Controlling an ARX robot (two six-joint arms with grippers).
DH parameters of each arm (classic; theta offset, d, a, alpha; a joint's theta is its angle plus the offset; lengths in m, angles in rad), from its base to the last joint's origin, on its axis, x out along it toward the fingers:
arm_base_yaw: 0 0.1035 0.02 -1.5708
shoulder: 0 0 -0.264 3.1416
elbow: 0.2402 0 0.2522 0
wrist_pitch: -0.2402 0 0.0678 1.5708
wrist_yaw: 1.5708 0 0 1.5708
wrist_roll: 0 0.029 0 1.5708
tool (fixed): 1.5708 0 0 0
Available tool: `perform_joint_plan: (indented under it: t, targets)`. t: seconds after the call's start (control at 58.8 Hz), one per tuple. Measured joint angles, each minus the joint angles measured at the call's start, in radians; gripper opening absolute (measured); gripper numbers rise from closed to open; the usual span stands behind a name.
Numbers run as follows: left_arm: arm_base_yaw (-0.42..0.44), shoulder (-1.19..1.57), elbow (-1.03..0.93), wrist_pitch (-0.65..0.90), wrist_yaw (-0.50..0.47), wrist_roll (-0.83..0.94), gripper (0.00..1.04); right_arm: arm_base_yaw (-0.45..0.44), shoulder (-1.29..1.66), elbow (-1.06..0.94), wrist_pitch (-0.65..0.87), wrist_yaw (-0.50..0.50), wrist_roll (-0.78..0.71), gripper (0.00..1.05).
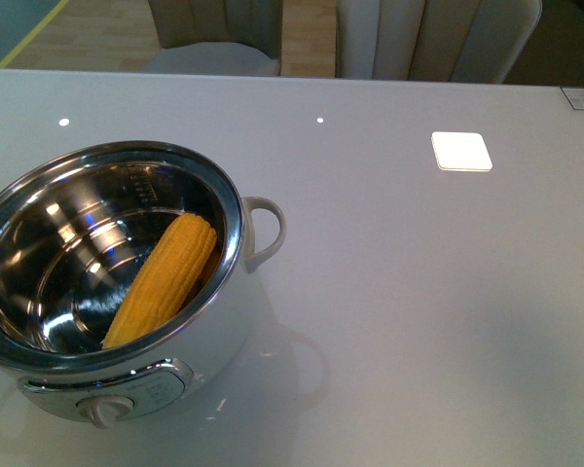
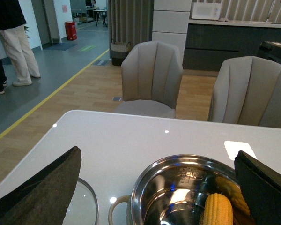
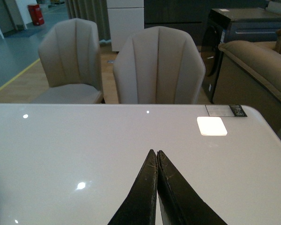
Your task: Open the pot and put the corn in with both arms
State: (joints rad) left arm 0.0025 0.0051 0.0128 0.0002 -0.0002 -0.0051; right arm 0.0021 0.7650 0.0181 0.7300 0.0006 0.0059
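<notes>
Lying inside the pot [image 1: 39, 375] at the lower left of the front view, the corn [image 1: 165, 277] leans tip-down against the steel wall, thick end near the rim; the lid is off. By my reading the job is essentially finished, so the step in hand is keeping both arms still, clear of the pot. The left gripper [image 2: 154, 187] hangs spread wide and empty, drawn back clear of the pot. The right gripper [image 3: 157, 180] has its fingers pressed together, empty, over bare table [image 3: 61, 150], lower centre of its frame.
</notes>
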Motion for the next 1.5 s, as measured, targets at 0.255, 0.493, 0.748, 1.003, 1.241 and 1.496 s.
perform_joint_plan:
  t: [0.255,0.493,0.748,1.003,1.241,1.496]
  targets:
    - [0.000,0.000,0.000,0.000,0.000,0.000,0.98,0.000,-0.217,-0.001,-0.191,0.000,0.000,0.02]
    - [0.000,0.000,0.000,0.000,0.000,0.000,0.98,0.000,-0.378,-0.001,-0.345,0.000,0.000,0.02]
    - [0.000,0.000,0.000,0.000,0.000,0.000,0.98,0.000,-0.492,-0.001,-0.457,0.000,0.000,0.02]
    - [0.000,0.000,0.000,0.000,0.000,0.000,0.98,0.000,-0.566,-0.001,-0.530,0.000,0.000,0.02]
    - [0.000,0.000,0.000,0.000,0.000,0.000,0.98,0.000,-0.754,-0.001,-0.725,0.000,0.000,0.02]
    - [0.000,0.000,0.000,0.000,0.000,0.000,0.98,0.000,-0.758,-0.001,-0.728,0.000,0.000,0.02]
